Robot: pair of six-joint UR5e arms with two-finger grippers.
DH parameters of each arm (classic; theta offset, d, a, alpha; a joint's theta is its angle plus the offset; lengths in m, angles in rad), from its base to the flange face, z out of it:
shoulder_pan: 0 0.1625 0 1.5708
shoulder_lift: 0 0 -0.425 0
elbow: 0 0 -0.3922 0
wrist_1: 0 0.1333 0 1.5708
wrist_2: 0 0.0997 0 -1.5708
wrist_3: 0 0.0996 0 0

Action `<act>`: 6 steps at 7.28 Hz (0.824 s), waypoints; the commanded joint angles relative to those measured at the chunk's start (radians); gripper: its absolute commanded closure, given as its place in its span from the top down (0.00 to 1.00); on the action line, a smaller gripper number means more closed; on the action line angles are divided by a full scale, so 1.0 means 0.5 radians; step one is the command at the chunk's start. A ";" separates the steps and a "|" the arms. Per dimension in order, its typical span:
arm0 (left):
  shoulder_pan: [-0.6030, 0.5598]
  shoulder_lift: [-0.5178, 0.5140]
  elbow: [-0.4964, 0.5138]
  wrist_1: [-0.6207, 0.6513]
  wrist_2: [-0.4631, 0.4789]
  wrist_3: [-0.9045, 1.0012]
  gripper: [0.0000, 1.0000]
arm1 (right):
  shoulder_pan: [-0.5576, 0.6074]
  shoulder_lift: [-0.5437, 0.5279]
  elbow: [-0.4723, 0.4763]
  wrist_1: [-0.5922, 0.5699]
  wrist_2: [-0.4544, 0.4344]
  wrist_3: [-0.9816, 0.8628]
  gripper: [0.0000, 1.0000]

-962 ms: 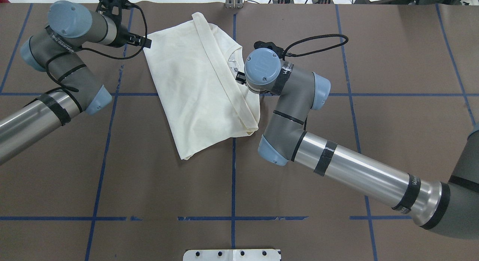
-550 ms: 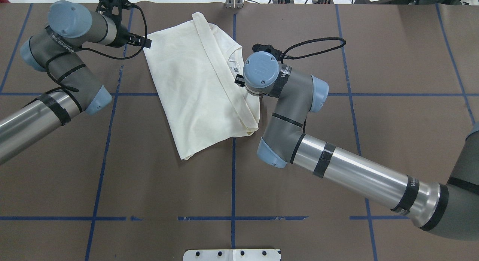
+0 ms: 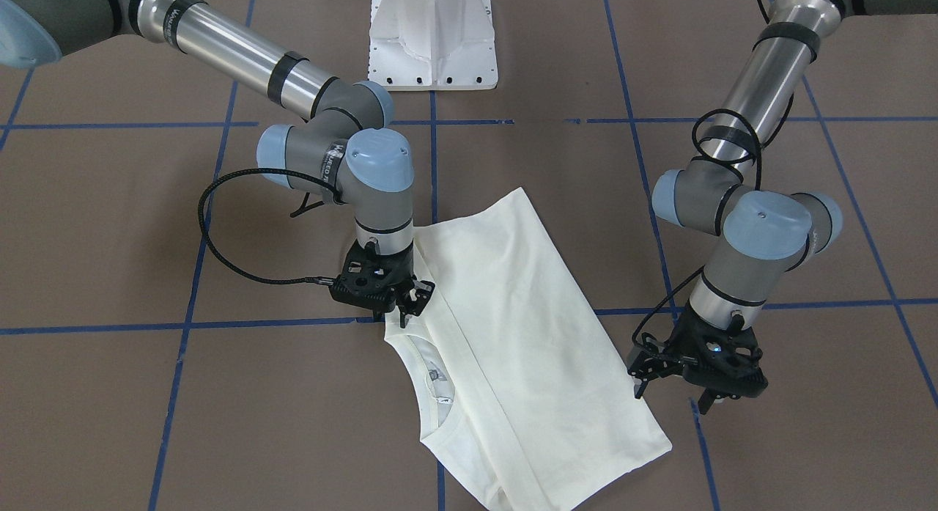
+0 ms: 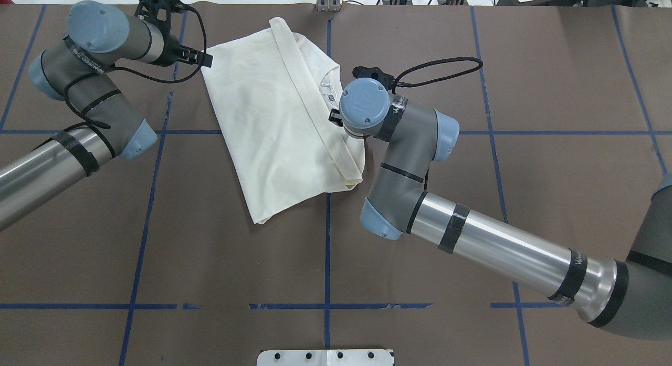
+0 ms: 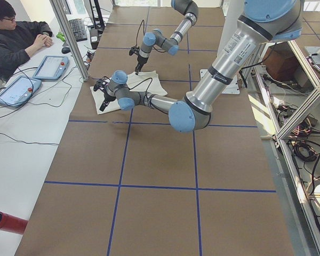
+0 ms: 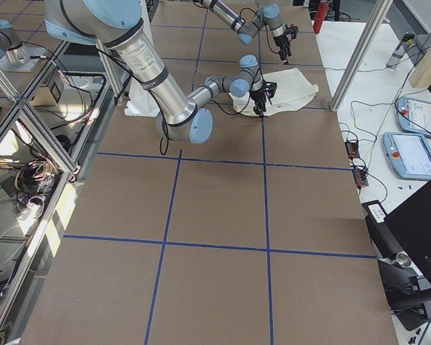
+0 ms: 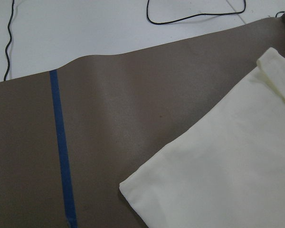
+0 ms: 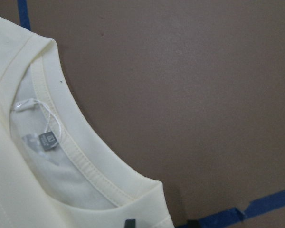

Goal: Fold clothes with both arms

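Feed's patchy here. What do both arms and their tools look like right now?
The left arm and right arm: grey jointed segments, polished silver tubes, light-blue round joint caps, black tape bands, small white lettering. The left tool and right tool: black, two-fingered, each trailing a looping black cable.

Bright, even light from overhead. The brown table (image 4: 551, 66) carries only faint, soft shadows beside the T-shirt (image 4: 262, 119). White glare streaks the right arm (image 4: 504, 245) along its silver tube. In the left wrist view the white surface (image 7: 109, 23) past the table's far edge is washed out. The right wrist view is slightly soft.
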 commanded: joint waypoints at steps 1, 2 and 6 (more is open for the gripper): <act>-0.003 0.000 0.000 -0.002 -0.002 0.001 1.00 | -0.001 0.004 0.003 0.000 -0.001 0.009 0.00; 0.000 0.015 -0.009 -0.005 -0.002 -0.002 1.00 | -0.001 0.004 0.025 0.000 0.002 0.012 0.00; 0.000 0.052 -0.068 -0.002 -0.002 -0.002 1.00 | -0.105 -0.595 0.768 -0.021 -0.040 0.009 0.00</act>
